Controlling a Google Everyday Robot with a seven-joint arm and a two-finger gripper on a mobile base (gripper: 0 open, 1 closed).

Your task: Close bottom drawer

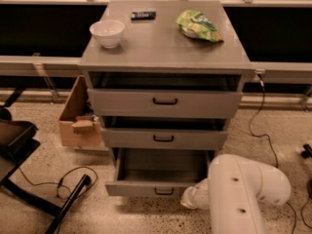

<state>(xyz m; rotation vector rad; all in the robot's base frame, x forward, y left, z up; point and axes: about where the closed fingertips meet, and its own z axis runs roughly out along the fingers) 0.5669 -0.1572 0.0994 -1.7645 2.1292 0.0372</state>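
Note:
The bottom drawer [141, 188] of the grey cabinet [161, 48] stands part way out, with its deep grey tray [163, 165] open to view and a small black handle [164, 191] on its front. My gripper [191, 199] is at the right end of that drawer front, low by the floor. My bulky white arm [246, 191] covers most of it from the lower right. The two upper drawers [165, 103] sit slightly ajar.
A white bowl [107, 32], a black bar [143, 15] and a green chip bag [199, 26] lie on the cabinet top. A cardboard box [78, 112] stands left of the cabinet. A black chair base [17, 143] and cables [73, 182] are on the floor at the left.

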